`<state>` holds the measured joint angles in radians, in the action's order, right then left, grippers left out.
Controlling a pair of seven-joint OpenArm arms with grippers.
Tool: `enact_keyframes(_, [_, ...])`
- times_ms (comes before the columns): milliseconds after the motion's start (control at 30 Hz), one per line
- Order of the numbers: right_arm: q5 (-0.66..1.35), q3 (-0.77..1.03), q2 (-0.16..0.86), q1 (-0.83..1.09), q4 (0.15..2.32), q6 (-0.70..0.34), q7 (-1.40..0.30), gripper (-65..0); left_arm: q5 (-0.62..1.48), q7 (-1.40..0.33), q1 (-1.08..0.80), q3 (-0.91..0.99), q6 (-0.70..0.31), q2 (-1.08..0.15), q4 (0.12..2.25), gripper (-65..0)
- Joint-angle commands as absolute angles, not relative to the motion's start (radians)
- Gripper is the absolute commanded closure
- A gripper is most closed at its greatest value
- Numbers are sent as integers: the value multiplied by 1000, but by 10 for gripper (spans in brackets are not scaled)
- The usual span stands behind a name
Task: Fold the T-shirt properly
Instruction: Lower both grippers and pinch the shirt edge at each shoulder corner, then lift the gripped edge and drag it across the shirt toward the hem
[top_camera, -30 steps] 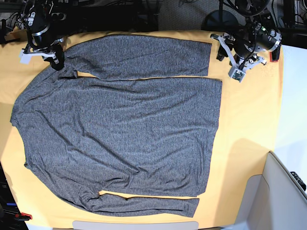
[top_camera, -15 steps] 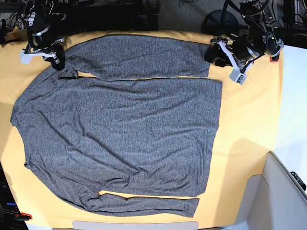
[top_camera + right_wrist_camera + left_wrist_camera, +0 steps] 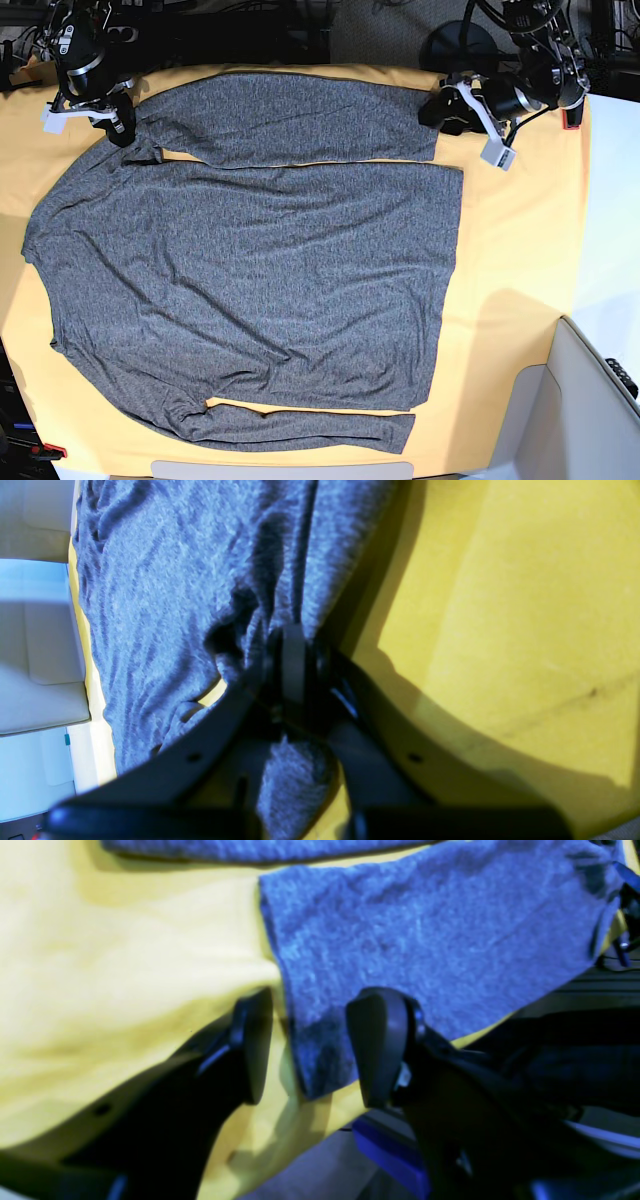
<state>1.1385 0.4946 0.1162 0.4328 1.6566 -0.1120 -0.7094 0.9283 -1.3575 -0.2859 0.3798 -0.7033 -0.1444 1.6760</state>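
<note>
Left gripper: jaws apart, straddling the cuff corner of the upper sleeve; one finger sits over the grey knit, the other over the yellow cloth. Nothing is pinched between them. In the base view this gripper is at the sleeve's free end, at the far right of the cloth.

Right gripper: jaws clenched on a bunched fold of the T-shirt, near where the upper sleeve meets the shoulder. The fabric puckers into dark creases around the fingertips. In the base view this gripper is at the far left corner of the garment.

T-shirt: heathered dark grey, long-sleeved, spread flat on the yellow cloth and taking up most of it. The hem faces right and the shoulders face left. The upper sleeve lies straight along the far edge, with a thin strip of yellow between it and the body. The lower sleeve lies straight along the near edge. Shallow wrinkles run across the body.

Writing: no print, label or brand can be read on the shirt or the cloth. The wrist views are blurred at the edges.
</note>
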Motion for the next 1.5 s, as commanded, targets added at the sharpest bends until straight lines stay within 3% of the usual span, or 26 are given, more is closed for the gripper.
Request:
enact_keyframes(0, [1116,489,119,443,1659,-102,-757,-5,912,-1396,-294,360,-698,-147,1681,-281])
enact_keyframes(333, [1115,487,124,441,1659,-102,-757,-5,911,-1396,-295,288,-698,-145,1679,-269])
enact_keyframes(667, [929,484,119,452,1659,-104,-757,0,905,-1396,-295,285,-698,-166,1679,0])
enact_keyframes(1167, [857,486,188,495,1824,-110,-757,0,984,-1396,-285,260,-698,-222,1825,-2])
enact_keyframes(1467, [857,484,229,343,1862,-110,-769,0,1053,-1396,-79,260,-698,-217,1819,-2])
